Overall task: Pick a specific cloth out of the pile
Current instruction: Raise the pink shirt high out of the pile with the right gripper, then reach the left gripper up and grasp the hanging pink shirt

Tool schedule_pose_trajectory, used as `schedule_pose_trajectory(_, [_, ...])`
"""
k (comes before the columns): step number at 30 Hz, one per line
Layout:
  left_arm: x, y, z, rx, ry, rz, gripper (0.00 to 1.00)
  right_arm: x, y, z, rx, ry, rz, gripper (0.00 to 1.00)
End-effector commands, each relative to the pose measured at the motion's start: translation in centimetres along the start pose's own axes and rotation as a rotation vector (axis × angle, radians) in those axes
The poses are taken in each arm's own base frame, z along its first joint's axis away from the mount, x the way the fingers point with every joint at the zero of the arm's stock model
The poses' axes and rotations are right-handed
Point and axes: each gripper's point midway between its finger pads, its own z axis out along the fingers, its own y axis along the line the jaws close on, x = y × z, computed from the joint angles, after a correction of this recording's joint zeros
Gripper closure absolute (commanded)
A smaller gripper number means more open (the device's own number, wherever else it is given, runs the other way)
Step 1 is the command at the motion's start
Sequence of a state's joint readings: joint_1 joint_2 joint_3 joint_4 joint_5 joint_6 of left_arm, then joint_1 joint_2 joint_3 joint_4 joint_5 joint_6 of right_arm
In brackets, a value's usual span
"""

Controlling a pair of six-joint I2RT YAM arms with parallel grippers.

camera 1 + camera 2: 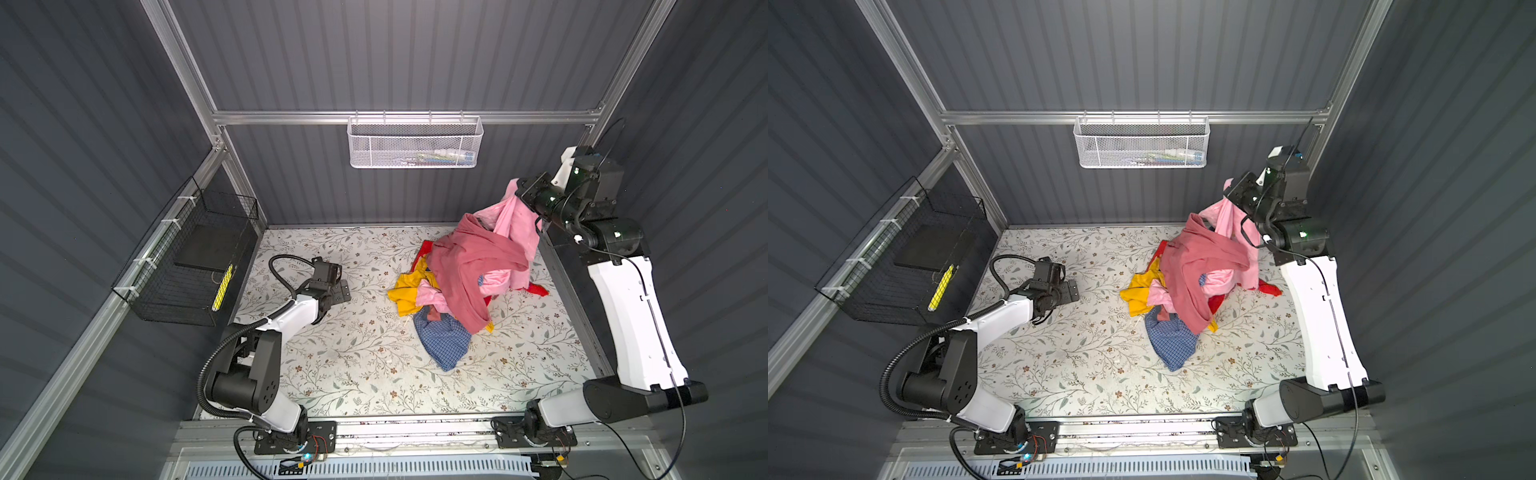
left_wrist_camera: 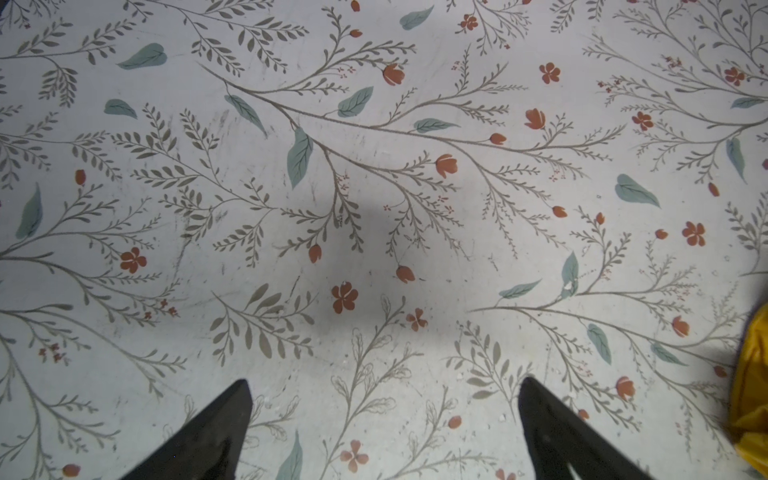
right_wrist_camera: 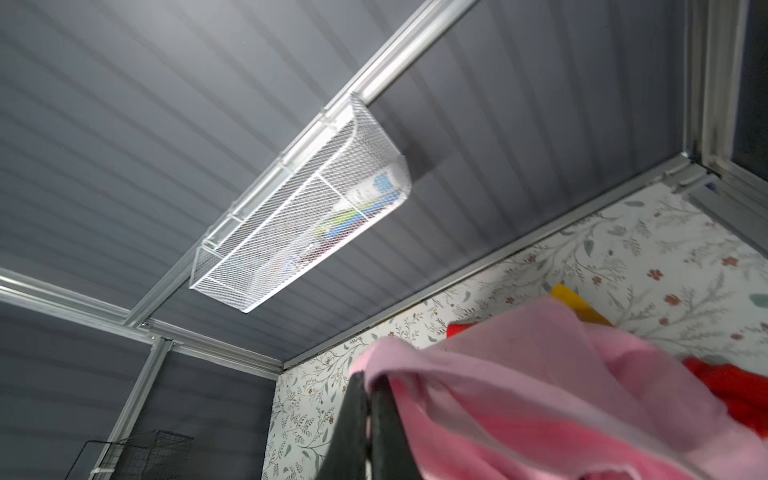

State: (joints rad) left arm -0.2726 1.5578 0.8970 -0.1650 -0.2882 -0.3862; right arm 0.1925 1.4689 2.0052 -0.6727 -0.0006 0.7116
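We find the right gripper (image 3: 369, 376) clamped on an edge of the cloth (image 1: 513, 216), held high over the far right of the table (image 1: 353, 365). The cloth hangs from it down into the pile (image 1: 453, 291), where a dusty rose garment (image 1: 465, 266) drapes across it (a pink fold also shows beside the yellow garment (image 1: 405, 291)). A blue checked shirt (image 1: 442, 340) lies at the pile's near side. The left gripper (image 2: 384, 380) hovers over bare table with its jaws spread wide, empty, well apart from the pile.
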Motion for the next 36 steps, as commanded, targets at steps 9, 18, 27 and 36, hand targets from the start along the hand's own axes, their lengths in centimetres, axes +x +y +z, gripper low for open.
schedule_pose_trajectory(9, [-1.0, -1.4, -1.0, 0.052, -0.016, 0.000, 0.00, -4.0, 8.3, -3.0, -0.156, -0.144, -0.198, 1.00])
schedule_pose_trajectory(18, [-0.7, -1.6, -1.1, 0.063, -0.011, 0.004, 0.00, -5.9, 11.8, -5.8, -0.264, -0.228, -0.228, 1.00])
schedule_pose_trajectory(27, [-1.3, -2.5, -1.4, 0.089, -0.026, 0.019, 0.00, -4.4, 17.4, -8.1, -0.566, -0.195, -0.294, 1.00])
schedule_pose_trajectory(36, [-2.2, -3.4, -2.6, 0.133, -0.061, 0.033, 0.00, -3.2, 21.0, -9.7, -0.771, -0.159, -0.290, 1.00])
